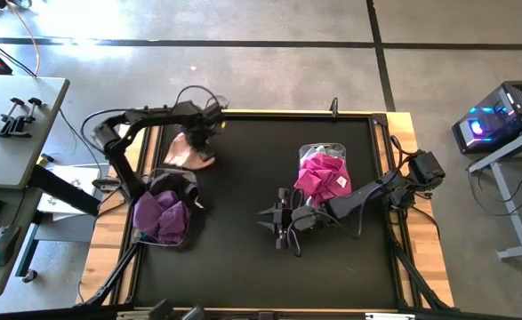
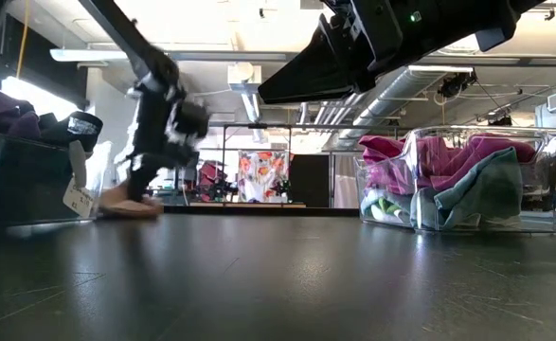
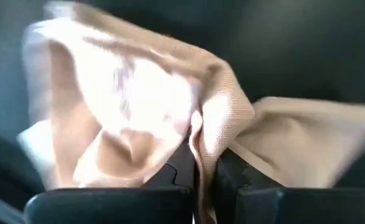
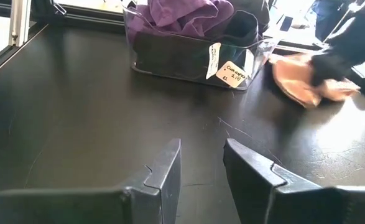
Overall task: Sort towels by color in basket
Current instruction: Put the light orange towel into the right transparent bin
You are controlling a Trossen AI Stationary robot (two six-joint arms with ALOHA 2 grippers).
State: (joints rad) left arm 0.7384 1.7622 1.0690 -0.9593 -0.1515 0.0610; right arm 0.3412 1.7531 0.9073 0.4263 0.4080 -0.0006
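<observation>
A pale pink towel [image 1: 189, 151] lies crumpled on the black mat near the far left corner. My left gripper [image 1: 201, 135] stands over it, pointing down and shut on it. A clear basket [image 1: 163, 215] by the left edge holds purple and black towels. A second clear basket [image 1: 325, 174], right of centre, holds pink and magenta towels, with teal ones showing in the low view [image 2: 486, 194]. My right gripper [image 1: 266, 216] hovers open over the mat's middle, with nothing between its fingers [image 4: 170, 168]. My left gripper pinches a raised fold of the pale pink towel [image 3: 210, 134] between its two fingers, coming from above and pointing down. How many layers it has, I cannot tell. The rest of the towel [image 2: 131, 203] lies slack on the mat.
Wooden rails [image 1: 421, 231] frame the black mat. Bare mat [image 1: 234, 258] spreads between the two baskets and toward the near edge. A grey desk [image 1: 12, 124] stands off the table's left side, and a lit computer case [image 1: 501, 120] off its right.
</observation>
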